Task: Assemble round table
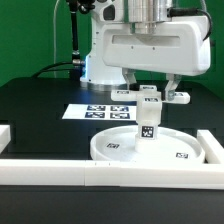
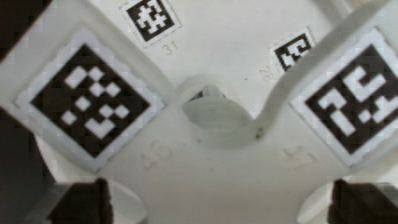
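Leg (image 1: 149, 122) stands at the disc's (image 1: 110, 150) middle, cross foot (image 1: 150, 97) at 12 o'clock; whether gripper (image 1: 150, 95) grips cannot be told; any closing should be gentle, straight.

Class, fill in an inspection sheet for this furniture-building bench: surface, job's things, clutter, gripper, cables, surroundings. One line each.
Surface: black table, edged by white border bars.
Job's things: round disc lies flat near the front bar; a tagged leg stands upright at its centre; the foot piece with its tagged arms fills the wrist view.
Clutter: nothing seen.
Gripper: gripper is directly above the leg's top; whether it grips cannot be told.
Cables: black cable hangs behind the arm's base.
Surroundings: marker board flat on the table behind the disc; green backdrop.
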`<control>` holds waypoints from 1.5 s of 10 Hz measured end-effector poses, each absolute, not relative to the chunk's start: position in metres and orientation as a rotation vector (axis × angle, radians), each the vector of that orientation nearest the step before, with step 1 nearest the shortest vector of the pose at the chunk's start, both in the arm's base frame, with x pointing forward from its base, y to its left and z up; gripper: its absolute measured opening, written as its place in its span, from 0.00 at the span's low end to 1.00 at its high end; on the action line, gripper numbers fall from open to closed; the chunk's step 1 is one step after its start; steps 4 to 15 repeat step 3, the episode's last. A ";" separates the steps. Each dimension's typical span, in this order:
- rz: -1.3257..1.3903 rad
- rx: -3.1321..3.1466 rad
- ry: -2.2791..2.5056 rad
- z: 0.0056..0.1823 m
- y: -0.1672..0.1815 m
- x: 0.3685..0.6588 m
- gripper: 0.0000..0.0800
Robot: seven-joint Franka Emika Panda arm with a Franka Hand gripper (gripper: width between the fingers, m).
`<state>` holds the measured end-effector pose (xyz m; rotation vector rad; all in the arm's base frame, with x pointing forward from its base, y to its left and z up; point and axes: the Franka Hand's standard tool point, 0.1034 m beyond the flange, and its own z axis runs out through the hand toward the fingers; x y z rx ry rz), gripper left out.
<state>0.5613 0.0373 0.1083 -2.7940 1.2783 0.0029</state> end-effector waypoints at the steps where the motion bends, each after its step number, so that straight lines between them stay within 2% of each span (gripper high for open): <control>1: 0.015 -2.789 1.272 0.121 0.037 0.560 0.80; 3: 0.036 -2.769 1.279 0.144 0.042 0.558 0.81; 15: 0.036 -2.769 1.279 0.144 0.042 0.558 0.81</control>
